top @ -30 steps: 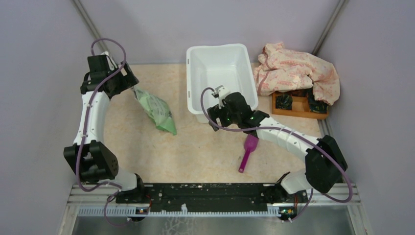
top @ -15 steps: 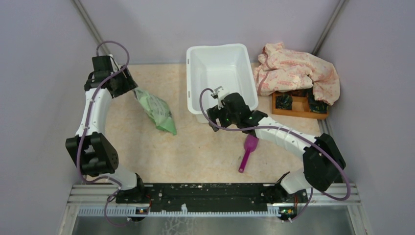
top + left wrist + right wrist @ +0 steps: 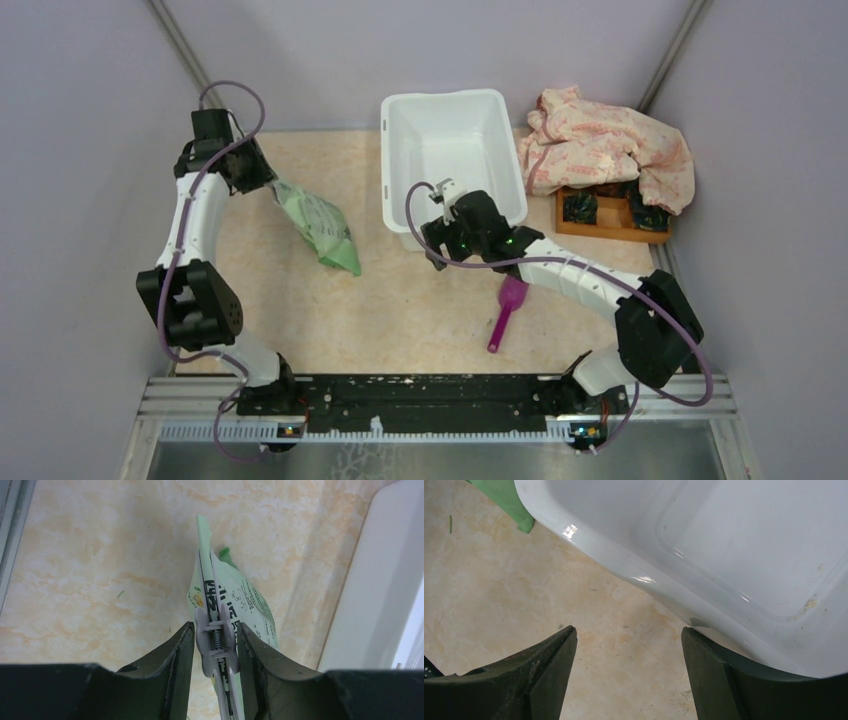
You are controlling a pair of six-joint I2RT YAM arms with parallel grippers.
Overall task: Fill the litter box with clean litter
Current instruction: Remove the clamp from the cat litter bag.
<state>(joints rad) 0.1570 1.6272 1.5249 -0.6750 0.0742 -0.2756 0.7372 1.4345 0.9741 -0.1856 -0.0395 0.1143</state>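
While my left gripper (image 3: 215, 628) clamps the white spring clip (image 3: 216, 647) on the green-and-white printed bag (image 3: 250, 605) and my right gripper (image 3: 628, 631) gapes at the near rim of the empty large white plastic litter box (image 3: 445, 140), I'd squeeze squarely.

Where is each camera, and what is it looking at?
Top external: above and behind, looking down on left arm, right arm, litter box, bag.
Left wrist: on the left arm, left tool flanking the bag's clip.
Right wrist: on the right arm, open right tool over table beside the litter box.
Shared: all three show the litter box.
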